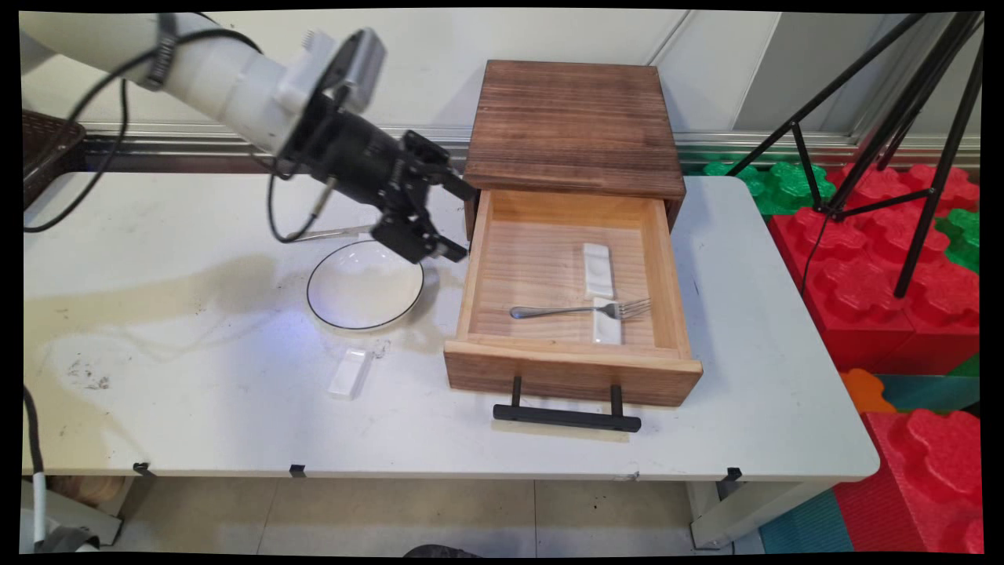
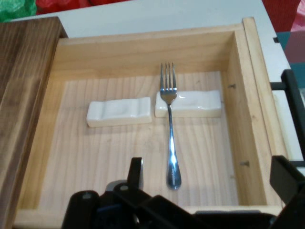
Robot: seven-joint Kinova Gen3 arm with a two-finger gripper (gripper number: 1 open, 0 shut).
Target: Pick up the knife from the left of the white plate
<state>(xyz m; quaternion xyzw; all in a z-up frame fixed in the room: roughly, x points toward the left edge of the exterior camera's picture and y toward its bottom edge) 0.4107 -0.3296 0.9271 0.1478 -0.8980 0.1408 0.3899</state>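
My gripper (image 1: pixel 461 221) hangs open and holds nothing, just left of the open drawer's (image 1: pixel 572 367) left wall and above the far edge of a white black-rimmed bowl (image 1: pixel 365 284). In the hand view the gripper (image 2: pixel 209 176) looks into the drawer (image 2: pixel 143 45). A metal fork (image 1: pixel 576 311) (image 2: pixel 170 129) lies inside it, tines resting on a white cutlery rest (image 1: pixel 607 326) (image 2: pixel 195 104). A second white rest (image 1: pixel 598 269) (image 2: pixel 119 112) lies beside the first. A third white rest (image 1: pixel 350 373) lies on the table in front of the bowl.
The drawer belongs to a dark wooden cabinet (image 1: pixel 572 125) at the table's back and sticks out toward the front, with a black handle (image 1: pixel 566 416). A black tripod (image 1: pixel 902 118) and red and green foam blocks (image 1: pixel 886 267) stand right of the table. A brown basket (image 1: pixel 47 149) sits far left.
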